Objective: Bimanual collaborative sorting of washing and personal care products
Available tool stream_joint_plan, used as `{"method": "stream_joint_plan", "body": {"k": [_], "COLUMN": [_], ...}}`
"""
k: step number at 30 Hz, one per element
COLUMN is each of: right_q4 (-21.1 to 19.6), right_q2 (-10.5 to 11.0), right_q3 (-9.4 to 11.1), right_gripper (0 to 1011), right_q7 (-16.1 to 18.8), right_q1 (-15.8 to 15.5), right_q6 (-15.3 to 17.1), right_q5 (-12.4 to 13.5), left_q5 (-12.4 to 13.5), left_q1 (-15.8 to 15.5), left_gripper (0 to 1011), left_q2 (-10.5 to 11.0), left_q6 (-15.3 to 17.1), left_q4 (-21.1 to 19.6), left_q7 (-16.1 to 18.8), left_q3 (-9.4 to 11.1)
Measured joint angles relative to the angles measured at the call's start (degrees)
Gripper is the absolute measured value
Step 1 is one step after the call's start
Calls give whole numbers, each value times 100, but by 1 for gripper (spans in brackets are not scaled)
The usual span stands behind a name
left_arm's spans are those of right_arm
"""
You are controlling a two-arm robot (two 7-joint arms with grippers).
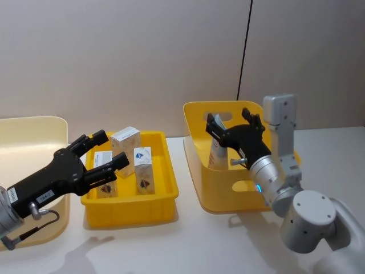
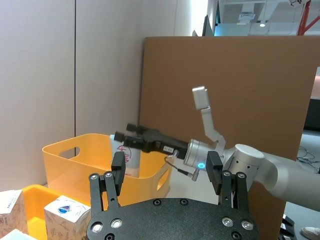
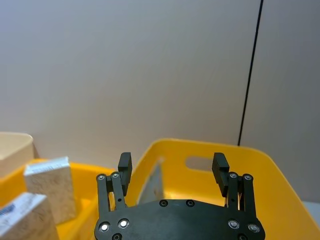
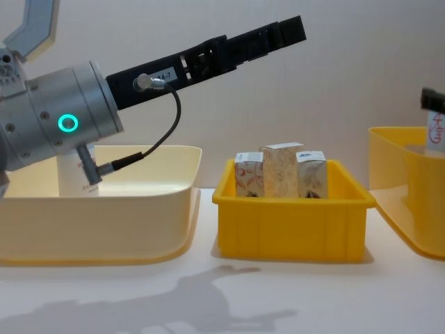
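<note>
Left gripper (image 1: 112,148): poised above the shallow tray (image 1: 128,208), fingers spread and empty; it looks set to take a carton.
Right gripper (image 1: 231,120): over the deep bin (image 1: 219,191), fingers spread, holding nothing.
Cartons (image 1: 142,165): upright together in the tray, grouped as one kind.
Tube (image 1: 217,149): stands leaning inside the deep bin, apart from the cartons.
Writing: red logo on the tube, blue drop mark on a carton; the words are unreadable.

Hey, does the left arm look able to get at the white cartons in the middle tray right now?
Probably yes. The left gripper hangs open above the left side of the yellow tray, and the cartons stand upright with their tops uncovered. Nothing lies between them.
</note>
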Motion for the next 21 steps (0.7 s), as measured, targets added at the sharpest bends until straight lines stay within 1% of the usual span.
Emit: {"method": "stream_joint_plan", "body": {"k": [3,9,21], "right_q4": [-98,-279,-484], "right_q2": [7,19,24], "right_q3": [27,83,152], "right_gripper": [1001,1001,1001], "right_q7": [125,344,567], "right_q1": [-39,-135,-244], "right_q6": [-172,-406,-643], "right_q5": [66,178,289], "left_q5": [0,0,0], "left_q1": [0,0,0], "left_gripper": [1003,1003,1003], "left_q2": [0,0,0], "left_q6": [0,0,0], "left_q4": [0,0,0], "left_q7": [0,0,0], "left_q3": [0,0,0]}}
